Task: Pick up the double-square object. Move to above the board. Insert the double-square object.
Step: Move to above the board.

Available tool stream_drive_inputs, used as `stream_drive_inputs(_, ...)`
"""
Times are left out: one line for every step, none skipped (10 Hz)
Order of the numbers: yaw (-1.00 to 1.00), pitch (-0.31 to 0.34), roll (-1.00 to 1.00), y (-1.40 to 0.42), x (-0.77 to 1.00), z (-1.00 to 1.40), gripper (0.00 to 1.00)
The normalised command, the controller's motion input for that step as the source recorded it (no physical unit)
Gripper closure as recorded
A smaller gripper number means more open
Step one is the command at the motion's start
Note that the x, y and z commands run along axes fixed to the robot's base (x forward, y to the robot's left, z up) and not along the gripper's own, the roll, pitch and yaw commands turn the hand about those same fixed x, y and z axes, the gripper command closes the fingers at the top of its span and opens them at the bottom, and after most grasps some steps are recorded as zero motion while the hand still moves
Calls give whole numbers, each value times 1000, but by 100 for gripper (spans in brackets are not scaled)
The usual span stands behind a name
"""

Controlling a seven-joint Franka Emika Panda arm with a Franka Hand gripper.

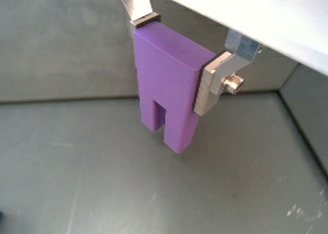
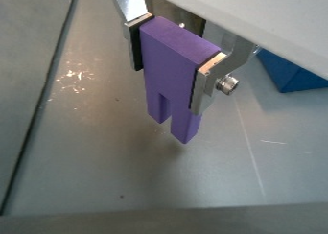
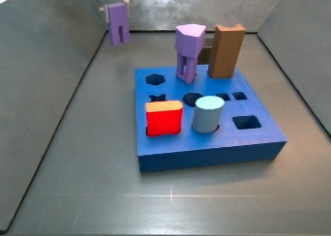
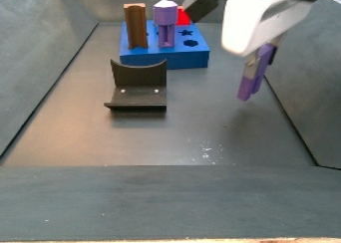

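My gripper (image 1: 179, 56) is shut on the double-square object (image 1: 167, 89), a light-purple block with a slot in its lower end. The block hangs from the fingers clear of the grey floor in both wrist views (image 2: 174, 94). In a side view the gripper (image 3: 116, 10) holds the block (image 3: 118, 25) high over the far left corner of the bin, away from the blue board (image 3: 207, 151). In a side view the block (image 4: 253, 76) hangs below the white gripper body (image 4: 262, 54), to the right of the board (image 4: 189, 56).
On the board stand a taller purple peg (image 3: 191, 48), a brown block (image 3: 227, 48), a red block (image 3: 163, 118) and a pale blue cylinder (image 3: 208, 115). The fixture (image 4: 138, 85) stands in front of the board. Grey bin walls surround the floor. A board corner (image 2: 294, 77) shows in a wrist view.
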Motion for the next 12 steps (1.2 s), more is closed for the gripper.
stream_drive_inputs(-21,9,-46,63,-241,1000,100)
stream_drive_inputs(-25,10,-37,62,-235,1000,100)
stream_drive_inputs(-30,13,-18,61,-224,1000,100)
stream_drive_inputs(-32,19,-6,60,-219,1000,100)
stream_drive_inputs(-34,15,10,60,-211,1000,100)
stream_drive_inputs(-31,15,14,60,-207,1000,100)
stream_drive_inputs(-28,10,20,59,-197,1000,100)
stream_drive_inputs(-24,12,21,58,-195,1000,100)
stream_drive_inputs(-19,20,20,58,-192,1000,100)
stream_drive_inputs(-12,38,14,57,-188,1000,100)
stream_drive_inputs(-7,64,11,60,-192,1000,100)
stream_drive_inputs(-5,73,9,60,-198,1000,100)
